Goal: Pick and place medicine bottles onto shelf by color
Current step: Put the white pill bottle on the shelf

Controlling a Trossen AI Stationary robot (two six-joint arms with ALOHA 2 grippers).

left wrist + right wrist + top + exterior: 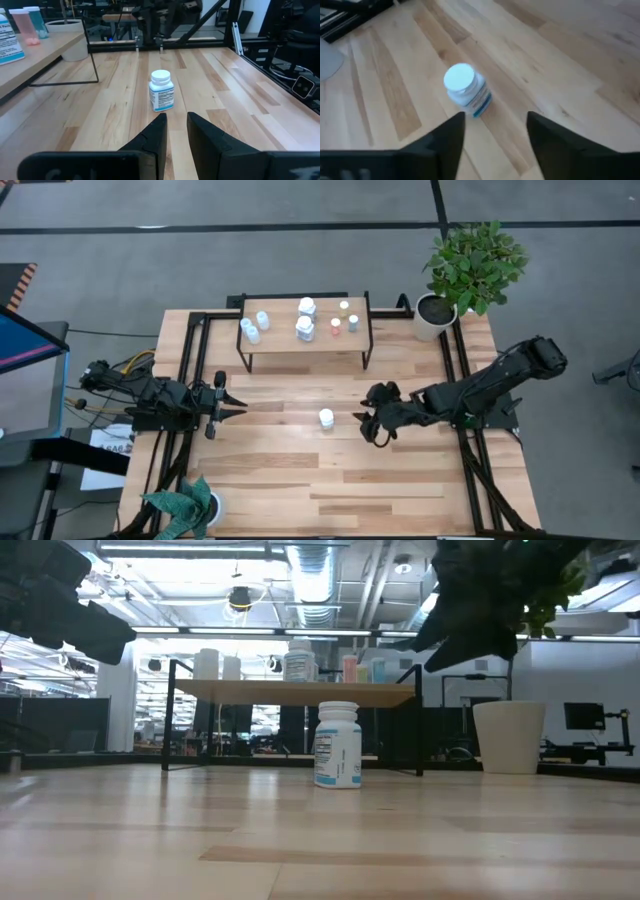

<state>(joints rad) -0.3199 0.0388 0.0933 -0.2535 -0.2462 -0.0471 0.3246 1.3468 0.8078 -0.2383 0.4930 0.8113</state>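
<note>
On the wooden table (300,470), the biggest thing going is the pair of dark arms, one from each side, both pointed toward the middle. The right arm reaches in well above the table, and the right gripper (370,423) hangs just beside the lone bottle on the tabletop, its fingers spread wide with clear boards between them; the right wrist view looks down on the bottle's white cap just ahead of that gap, so it reads as lined up for a grab, nothing pinched yet. The left gripper (228,408) waits well apart on its own side, fingers drawn close with only a narrow slot between, holding nothing.

Next down in size, the shelf (305,340) stands at the far edge of the table on thin black legs. Its load looks sorted already: three pale bottles (252,328) at the left end, two larger white ones (305,318) in the centre, and a cluster of small ones (343,320) to the right, one reddish, one greenish. Colour groups, then, each with its own stretch of board.

Smallest, and the one that matters: the white bottle with the blue label (326,418), upright on the bare table, well short of the shelf. I'd judge it the last to go, likely bound for the white group.
</note>
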